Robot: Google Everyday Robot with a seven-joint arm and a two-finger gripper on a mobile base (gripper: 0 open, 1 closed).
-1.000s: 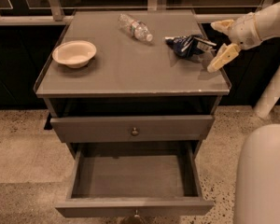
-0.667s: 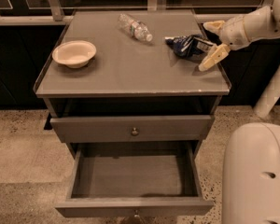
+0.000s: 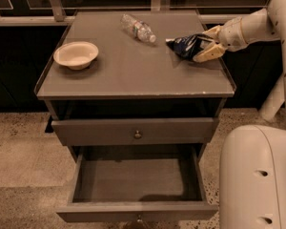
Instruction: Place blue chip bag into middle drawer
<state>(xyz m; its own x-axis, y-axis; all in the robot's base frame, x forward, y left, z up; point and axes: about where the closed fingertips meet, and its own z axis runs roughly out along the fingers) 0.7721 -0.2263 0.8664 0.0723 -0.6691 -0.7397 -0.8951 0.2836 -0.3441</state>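
Observation:
The blue chip bag [image 3: 187, 46] lies crumpled at the right rear of the grey cabinet top [image 3: 133, 75]. My gripper [image 3: 206, 44] reaches in from the right, with one finger behind the bag and one in front. The fingers are closing around the bag's right end, and the bag still rests on the top. The middle drawer [image 3: 133, 213] is pulled wide open below, and its grey floor shows nothing in it.
A clear plastic water bottle [image 3: 138, 28] lies at the rear centre of the top. A cream bowl [image 3: 76, 55] sits at the left. The upper drawer front [image 3: 133, 130] with its knob is shut. A white part of my arm is right of the cabinet.
My gripper has moved left over the bag's right end and its fingers have narrowed onto it. The bag has stayed in place.

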